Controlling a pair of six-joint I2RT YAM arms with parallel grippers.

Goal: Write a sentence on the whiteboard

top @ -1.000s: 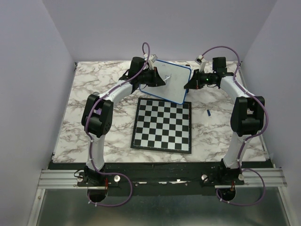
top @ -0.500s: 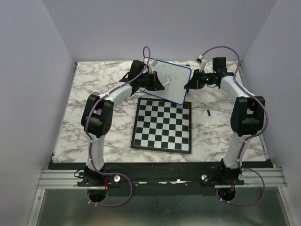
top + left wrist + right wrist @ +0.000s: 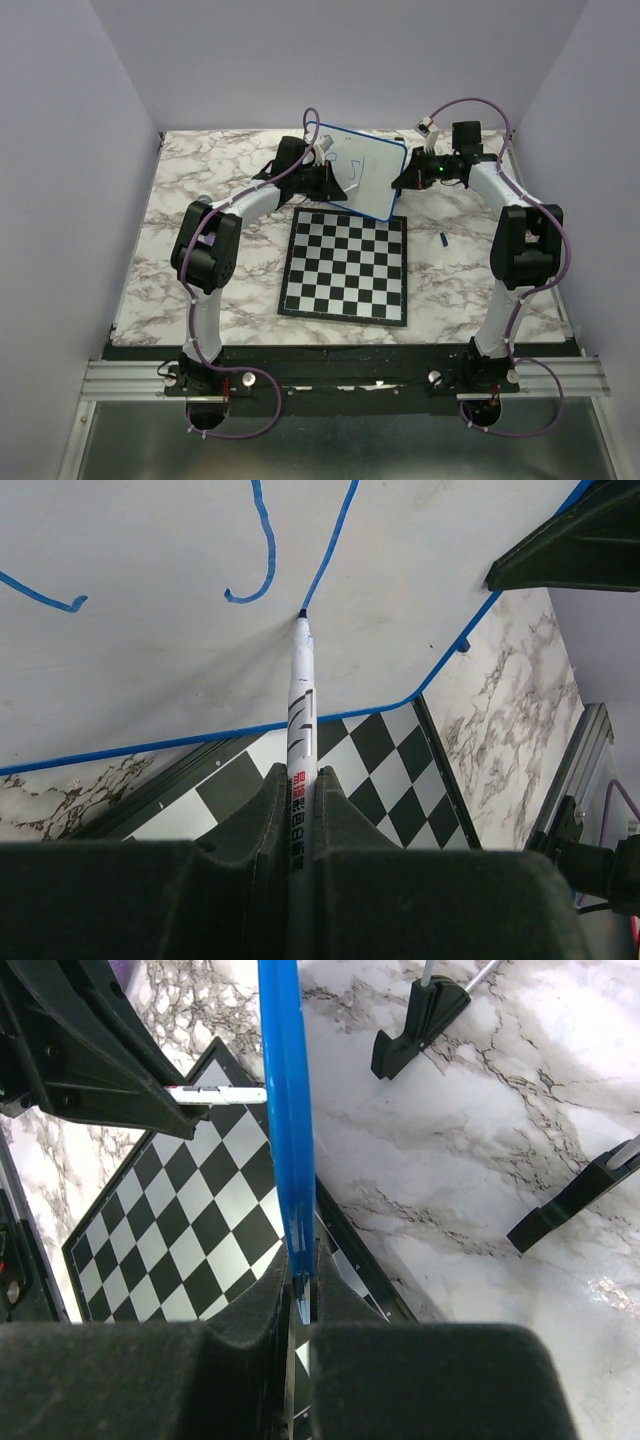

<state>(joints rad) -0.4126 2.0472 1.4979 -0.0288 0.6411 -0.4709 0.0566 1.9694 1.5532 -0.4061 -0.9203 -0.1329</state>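
The whiteboard (image 3: 377, 160), white with a thin blue rim, is held tilted above the far edge of the chessboard. My right gripper (image 3: 399, 181) is shut on its right rim, which shows edge-on as a blue strip (image 3: 285, 1110) between the jaws (image 3: 300, 1290). My left gripper (image 3: 338, 182) (image 3: 300, 790) is shut on a white marker (image 3: 301, 700), whose tip touches the board face at the lower end of a blue stroke (image 3: 335, 540). Of the sentence only a few blue strokes (image 3: 264, 540) show. The marker (image 3: 215, 1093) also pokes out in the right wrist view.
The black-and-white chessboard (image 3: 345, 265) lies flat in the middle of the marble table (image 3: 200, 200), under the board's lower edge. A small blue cap-like piece (image 3: 443, 238) lies right of it. Two black stand feet (image 3: 420, 1020) (image 3: 575, 1200) rest on the marble behind the board.
The left gripper with the marker has shifted slightly down across the whiteboard, drawing its stroke longer. The right arm and the board have stayed put.
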